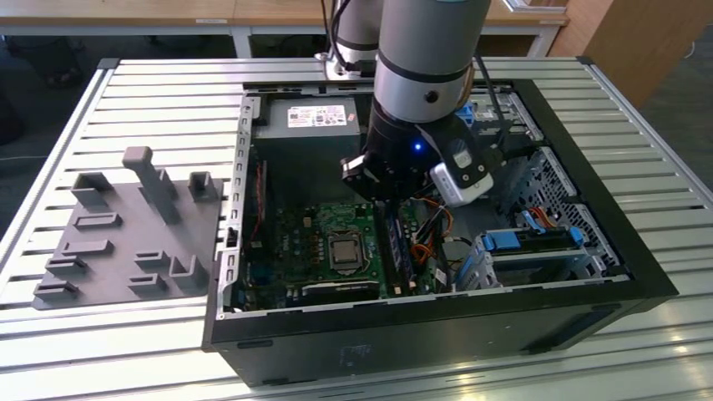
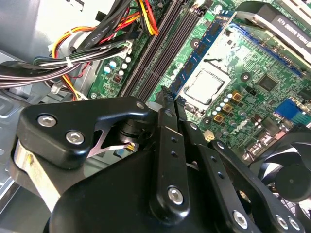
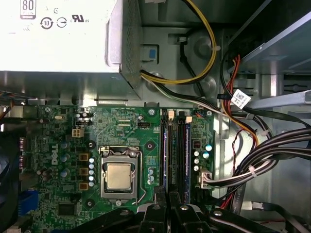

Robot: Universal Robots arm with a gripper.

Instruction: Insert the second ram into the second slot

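Observation:
A blue ram stick (image 2: 204, 48) stands seated in the slot beside the CPU socket, and shows edge-on as a thin blue strip (image 3: 164, 150) in the first wrist view. I cannot tell whether it is the second ram. Two black slots (image 3: 176, 150) next to it lie bare; they show as dark bands (image 2: 160, 48) in the second wrist view. Another thin blue strip (image 3: 187, 155) runs along the bank's far side. My gripper (image 3: 167, 196) hangs over one end of the slot bank, fingers together with nothing between them (image 2: 165, 94). The arm (image 1: 418, 125) reaches down into the open case.
The power supply (image 1: 306, 117) fills the case's far left corner in the exterior view. Cable bundles (image 3: 262, 160) crowd the side of the slots away from the CPU socket (image 3: 119, 175). A drive bay with light-blue latches (image 1: 529, 242) sits at the exterior view's right, a grey fixture (image 1: 123, 234) at its left.

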